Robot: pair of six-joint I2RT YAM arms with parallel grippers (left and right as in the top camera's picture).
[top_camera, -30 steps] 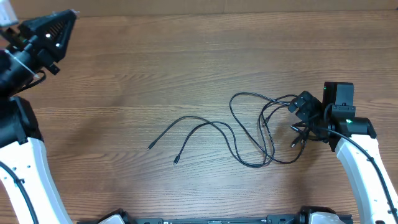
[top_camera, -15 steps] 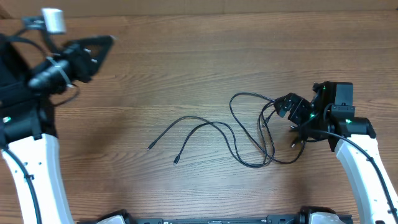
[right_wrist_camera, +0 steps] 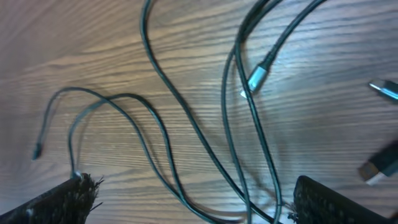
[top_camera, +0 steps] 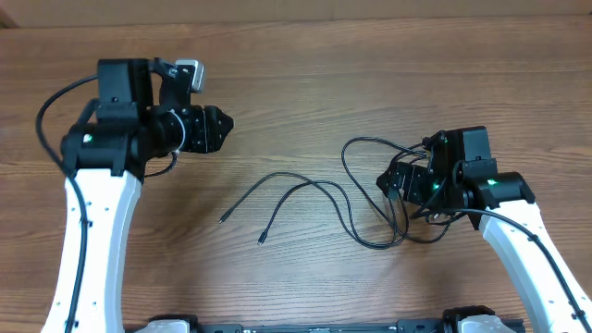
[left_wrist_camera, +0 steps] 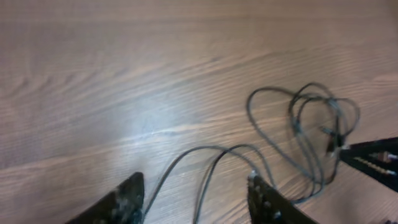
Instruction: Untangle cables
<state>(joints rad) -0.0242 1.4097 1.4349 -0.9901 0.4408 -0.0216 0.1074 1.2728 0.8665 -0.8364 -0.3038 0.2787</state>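
**Cable bundle and gripper status**

Left arm: the left gripper (top_camera: pixel 211 129) hangs over the left half of the worktop (top_camera: pixel 305 83), nearer the far edge than the near edge, fingers pointing toward the right edge. In the left wrist view the left gripper (left_wrist_camera: pixel 194 180) has its jaws about half open with nothing between them but bare wood and two cable strands lying on the surface below. A thick black wire (top_camera: pixel 44 116) loops from the arm body on the side toward the left edge.

Centre: two loose cable ends (top_camera: pixel 223 219) lie on the wood near the middle of the worktop, toward the near edge, well apart from the left gripper.

Right half: the cables (top_camera: pixel 403 220) form a looped, crossing bundle between the centre and the right edge. The left wrist view shows the same loops (left_wrist_camera: pixel 303 140) flat on the surface.

Right arm: the right gripper (top_camera: pixel 393 182) sits over the side of the bundle toward the right edge and hides that part from overhead. In the right wrist view the right gripper (right_wrist_camera: pixel 196 182) is spread wide, several strands (right_wrist_camera: pixel 249 118) running between its fingers, none pinched. A silver-tipped plug (right_wrist_camera: pixel 256 78) lies among these strands.
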